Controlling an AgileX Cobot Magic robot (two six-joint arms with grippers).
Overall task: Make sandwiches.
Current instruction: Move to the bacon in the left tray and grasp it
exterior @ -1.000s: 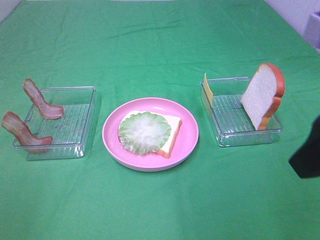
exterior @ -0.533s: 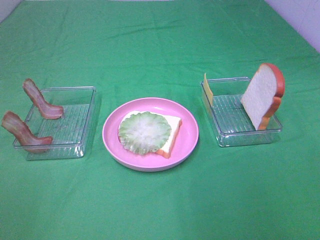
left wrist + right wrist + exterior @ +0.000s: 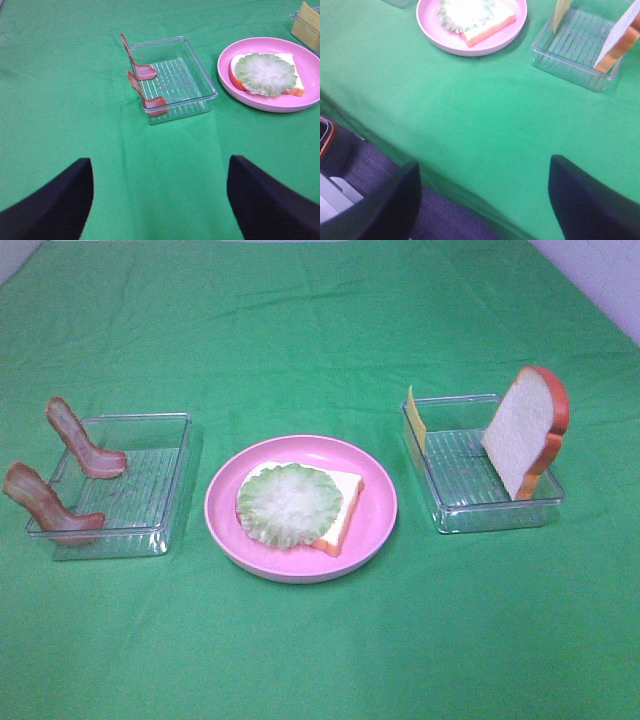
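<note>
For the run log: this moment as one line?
plate: lettuce on bread; left tray: bacon strips; right tray: cheese, upright bread slice; left hand: open; right hand: open

A: Green worktop (image 3: 320, 330) — near and far stretches bare. Gaps beside the pink plate (image 3: 385, 505)?
B: Narrow. Two bacon strips (image 3: 45, 505) rear over the outer rim of the left tray (image 3: 135, 418); bread slice (image 3: 520, 430) and cheese (image 3: 415, 420) stand upright in the right tray (image 3: 500, 512) — tall on both flanks.
</note>
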